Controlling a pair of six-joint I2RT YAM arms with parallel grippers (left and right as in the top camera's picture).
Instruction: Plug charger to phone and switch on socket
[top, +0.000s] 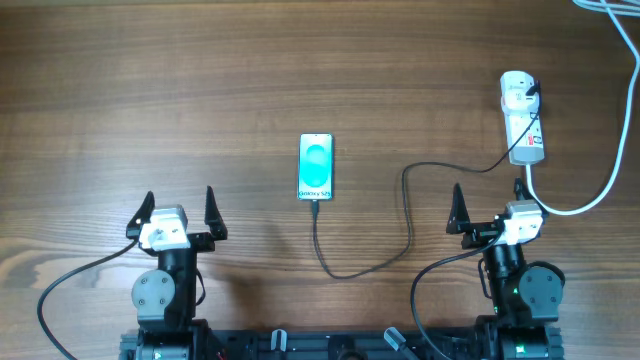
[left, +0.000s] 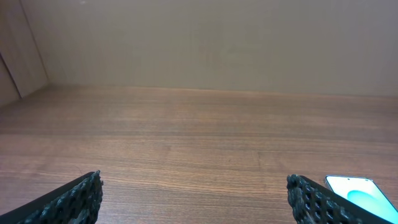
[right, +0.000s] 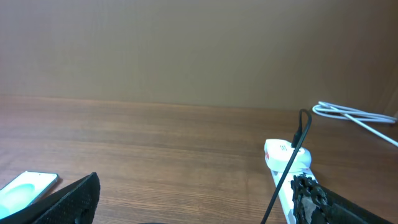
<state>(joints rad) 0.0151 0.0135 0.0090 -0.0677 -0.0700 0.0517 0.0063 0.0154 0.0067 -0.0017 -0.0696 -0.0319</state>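
The phone (top: 315, 167) lies mid-table with its cyan-and-white screen lit; it shows at the lower right of the left wrist view (left: 359, 191) and the lower left of the right wrist view (right: 26, 189). The thin black charger cable (top: 405, 215) runs from the phone's lower edge, loops right and goes up to the white socket strip (top: 522, 118), where its black plug sits. The strip also shows in the right wrist view (right: 286, 163). My left gripper (top: 176, 209) is open and empty, left of the phone. My right gripper (top: 490, 203) is open and empty, just below the strip.
A thicker white cord (top: 610, 180) runs from the strip's near end, curves right and goes off the top right corner; it also shows at the far right in the right wrist view (right: 354, 115). A wall stands behind the wooden table (top: 150, 90).
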